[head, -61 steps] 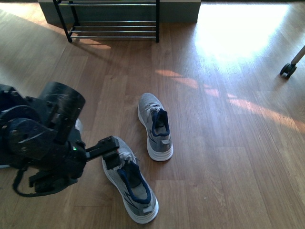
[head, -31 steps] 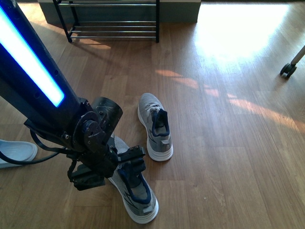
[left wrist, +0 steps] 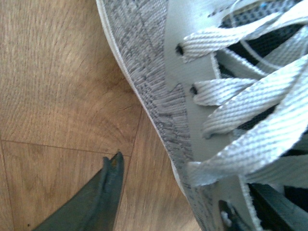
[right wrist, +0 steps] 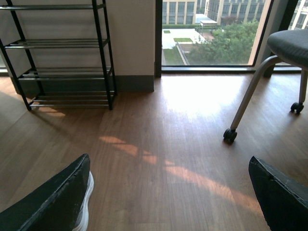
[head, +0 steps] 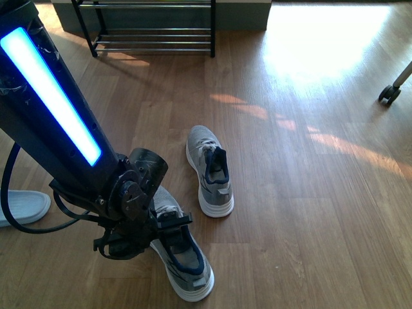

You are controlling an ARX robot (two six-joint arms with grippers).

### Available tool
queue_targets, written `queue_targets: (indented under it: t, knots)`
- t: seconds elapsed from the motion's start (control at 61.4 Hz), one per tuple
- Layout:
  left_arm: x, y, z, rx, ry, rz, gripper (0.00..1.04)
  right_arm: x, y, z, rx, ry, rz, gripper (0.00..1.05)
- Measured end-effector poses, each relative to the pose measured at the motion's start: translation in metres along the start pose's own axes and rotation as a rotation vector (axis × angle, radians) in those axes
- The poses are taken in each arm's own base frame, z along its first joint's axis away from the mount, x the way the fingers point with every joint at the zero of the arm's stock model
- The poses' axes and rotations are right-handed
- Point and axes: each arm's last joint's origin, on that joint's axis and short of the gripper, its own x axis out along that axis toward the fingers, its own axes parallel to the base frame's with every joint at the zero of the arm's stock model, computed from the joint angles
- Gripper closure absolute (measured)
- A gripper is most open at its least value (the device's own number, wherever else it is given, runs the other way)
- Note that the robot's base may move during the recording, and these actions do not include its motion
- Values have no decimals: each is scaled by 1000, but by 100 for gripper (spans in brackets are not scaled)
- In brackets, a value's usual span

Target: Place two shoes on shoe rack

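Pickup step: the left claw (head: 168, 224), spread, straddles the near sneaker (head: 188, 262) on the floor; next it should pinch and lift toward the far shoe rack (head: 154, 40). The other sneaker (head: 210, 170) lies just right; the right claw (right wrist: 168, 204) is spread, empty

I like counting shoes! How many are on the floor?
3. One grey sneaker lies mid-floor, a second sneaker nearer the robot at the left gripper, and a pale slide at the left edge. Others may be hidden.
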Motion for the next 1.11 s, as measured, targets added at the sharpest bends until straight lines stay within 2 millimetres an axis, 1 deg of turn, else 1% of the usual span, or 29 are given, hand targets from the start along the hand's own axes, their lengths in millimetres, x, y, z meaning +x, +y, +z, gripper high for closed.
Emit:
queue_targets:
  t: [0.033, 0.147, 0.228, 0.31, 0.375, 0.424, 0.472, 0.505, 0.538, 0.554, 0.586, 0.603, 0.619, 0.635, 0.668, 0.684, 0.701, 0.717, 0.733, 0.749, 0.798, 0.863, 0.88, 0.896, 0.912, 0.929, 1.026, 1.075, 1.108]
  knots:
    - [0, 0, 0, 3, -3, -3, 56, 0, 0, 0, 0, 0, 0, 9]
    - [0, 0, 0, 12, -5, -4, 74, 0, 0, 0, 0, 0, 0, 9]
    - [0, 0, -1, 15, -12, -7, 85, 0, 0, 0, 0, 0, 0, 9]
    - [-1, 3, -2, 21, -33, 20, 102, 0, 0, 0, 0, 0, 0, 9]
    - [-8, 10, -2, 30, -79, 78, 103, 0, 0, 0, 0, 0, 0, 9]
    - [-19, 18, 0, 35, -123, 113, 103, 0, 0, 0, 0, 0, 0, 9]
    - [-37, 25, 4, 40, -202, 164, 103, 0, 0, 0, 0, 0, 0, 9]
    - [-45, 28, 6, 42, -229, 177, 103, 0, 0, 0, 0, 0, 0, 9]
    - [-58, 30, 9, 47, -278, 198, 103, 0, 0, 0, 0, 0, 0, 9]
    - [-68, 32, 11, 53, -317, 214, 103, 0, 0, 0, 0, 0, 0, 9]
    - [-79, 34, 13, 53, -360, 227, 103, 0, 0, 0, 0, 0, 0, 9]
    - [-90, 35, 15, 54, -400, 240, 103, 0, 0, 0, 0, 0, 0, 9]
    - [-96, 36, 16, 52, -419, 244, 103, 0, 0, 0, 0, 0, 0, 9]
    - [-108, 37, 18, 48, -457, 253, 103, 0, 0, 0, 0, 0, 0, 9]
    - [-121, 37, 20, 51, -497, 258, 103, 0, 0, 0, 0, 0, 0, 9]
    - [-134, 38, 21, 49, -540, 273, 103, 0, 0, 0, 0, 0, 0, 9]
    - [-141, 39, 21, 48, -560, 279, 103, 0, 0, 0, 0, 0, 0, 9]
    - [-153, 40, 21, 44, -595, 293, 103, 0, 0, 0, 0, 0, 0, 9]
    - [-159, 40, 21, 41, -611, 301, 103, 0, 0, 0, 0, 0, 0, 9]
    - [-172, 41, 20, 38, -639, 315, 103, 0, 0, 0, 0, 0, 0, 9]
    - [-206, 46, 13, 16, -722, 356, 103, 0, 0, 0, 0, 0, 0, 9]
    - [-233, 52, 0, -4, -786, 407, 103, 0, 0, 0, 0, 0, 0, 9]
    - [-238, 54, -2, -6, -796, 416, 103, 0, 0, 0, 0, 0, 0, 9]
    - [-246, 56, -8, -12, -817, 436, 103, 0, 0, 0, 0, 0, 0, 9]
    - [-249, 57, -10, -12, -826, 449, 103, 0, 0, 0, 0, 0, 0, 9]
    - [-260, 61, -19, -17, -854, 477, 103, 0, 0, 0, 0, 0, 0, 9]
    - [-290, 69, -43, -27, -928, 543, 103, 0, 0, 0, 0, 0, 0, 9]
    - [-302, 70, -48, -34, -969, 550, 103, 0, 0, 0, 0, 0, 0, 9]
    - [-305, 70, -48, -34, -980, 551, 103, 0, 0, 0, 0, 0, 0, 9]
